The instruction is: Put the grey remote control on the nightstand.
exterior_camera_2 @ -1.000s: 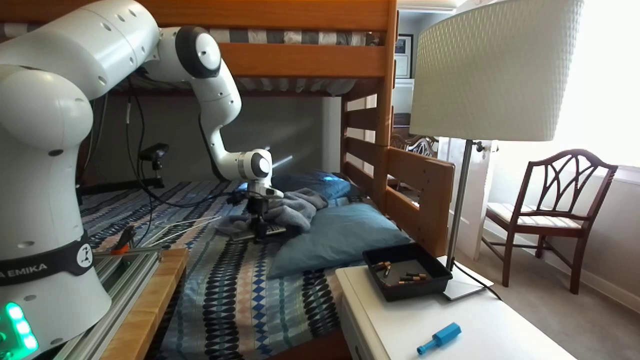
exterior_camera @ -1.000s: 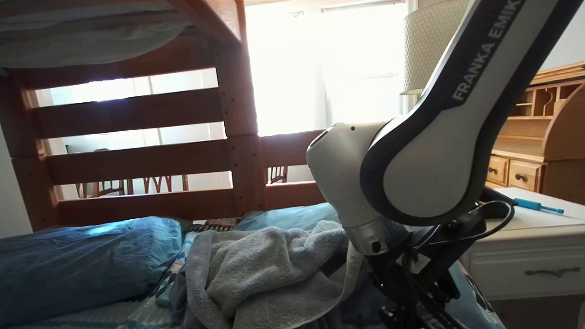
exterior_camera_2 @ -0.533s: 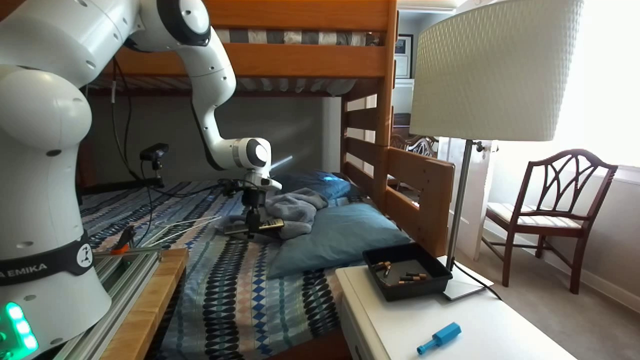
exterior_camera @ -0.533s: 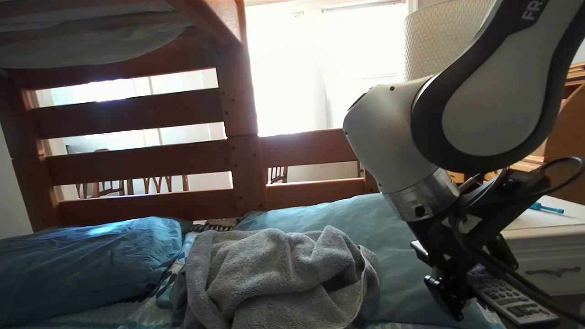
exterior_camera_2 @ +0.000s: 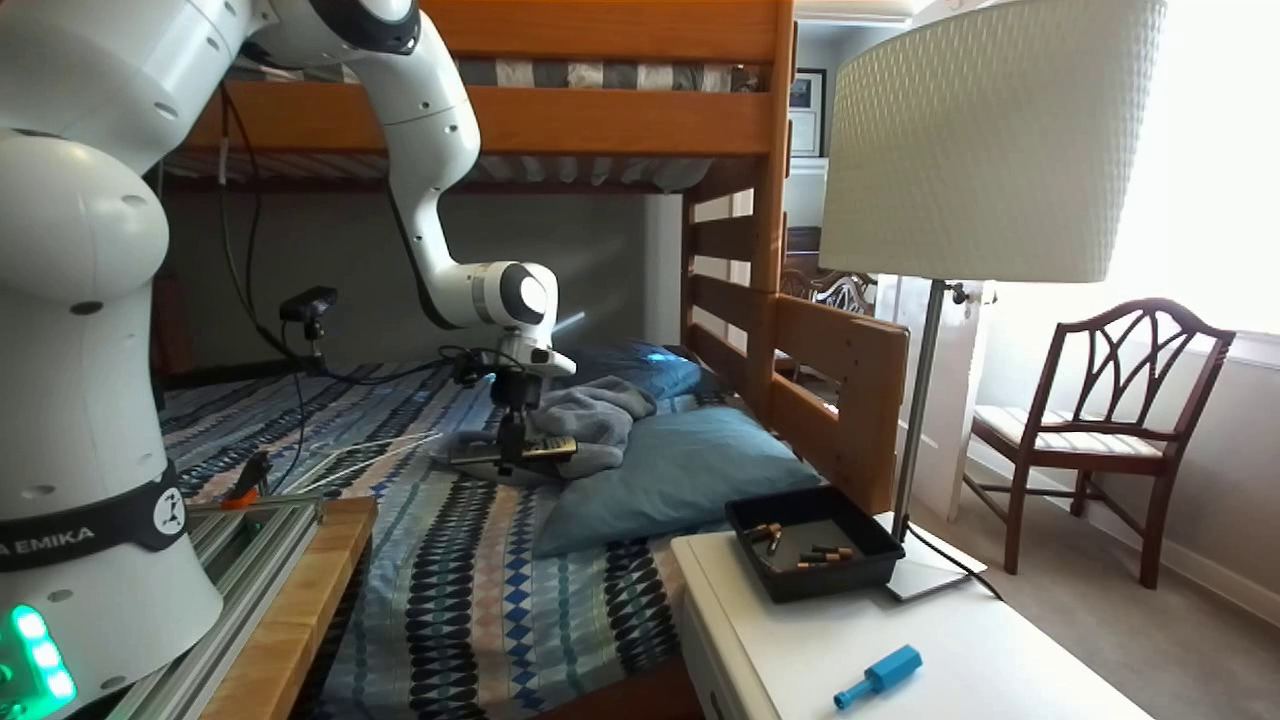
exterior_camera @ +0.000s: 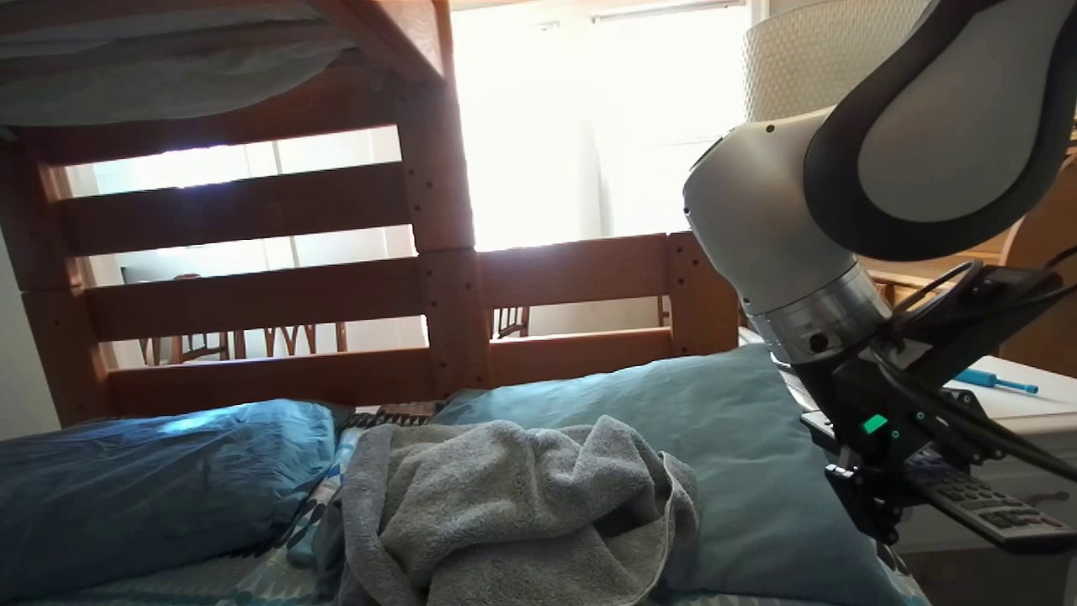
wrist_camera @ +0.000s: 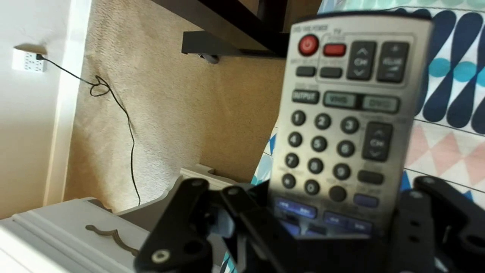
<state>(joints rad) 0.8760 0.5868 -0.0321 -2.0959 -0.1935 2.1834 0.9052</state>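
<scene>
The grey remote control (wrist_camera: 341, 151) fills the middle of the wrist view, its button side facing the camera. My gripper (exterior_camera_2: 512, 462) is shut on it, with fingers (wrist_camera: 413, 227) at its sides; its lower end is hidden behind the gripper. In an exterior view the remote (exterior_camera: 993, 509) juts out from the jaws, roughly level and off the bed. The nightstand (exterior_camera_2: 960, 680) is the white cabinet beside the bed, with its drawer front also in the wrist view (wrist_camera: 75, 235). The held remote hangs over the bed, apart from the nightstand top.
On the nightstand are a black tray (exterior_camera_2: 820, 580) of batteries, a blue tool (exterior_camera_2: 880, 676) and a tall lamp (exterior_camera_2: 990, 150). A blue pillow (exterior_camera_2: 680, 480) lies between remote and nightstand. A grey towel (exterior_camera: 513, 505) is bunched on the bed. The bunk rail (exterior_camera_2: 600, 120) runs above.
My gripper has risen from the bed with the remote in it. In an exterior view it has moved up and right, away from the towel, bringing the remote into sight.
</scene>
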